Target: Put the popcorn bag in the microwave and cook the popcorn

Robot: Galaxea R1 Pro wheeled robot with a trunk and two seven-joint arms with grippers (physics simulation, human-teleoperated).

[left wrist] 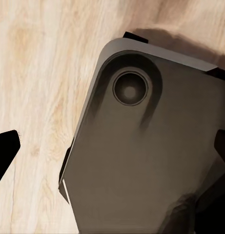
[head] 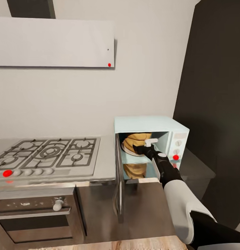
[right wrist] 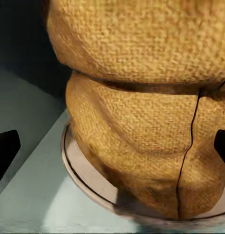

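Observation:
The pale mint-blue microwave (head: 147, 122) stands on the grey countertop (head: 106, 158), and its door (head: 119, 180) is swung wide open toward me. Inside, the tan-brown popcorn bag (head: 136, 139) stands upright on the round glass plate (right wrist: 78, 170). My right gripper (head: 140, 149) reaches into the cavity and sits against the bag's front. In the right wrist view the bag (right wrist: 141, 122) is very close, between the widely spread fingertips (right wrist: 6, 148); the right gripper (right wrist: 114, 146) is open. My left gripper (left wrist: 114, 146) is open and hangs over the robot's dark base (left wrist: 151, 161) and the wooden floor (left wrist: 39, 73).
A steel gas hob (head: 47, 152) lies left of the microwave, with a built-in oven (head: 33, 215) below and a white hood (head: 54, 41) above. A tall dark panel (head: 217, 104) rises at the right. The microwave's knob panel (head: 178, 146) has a red light.

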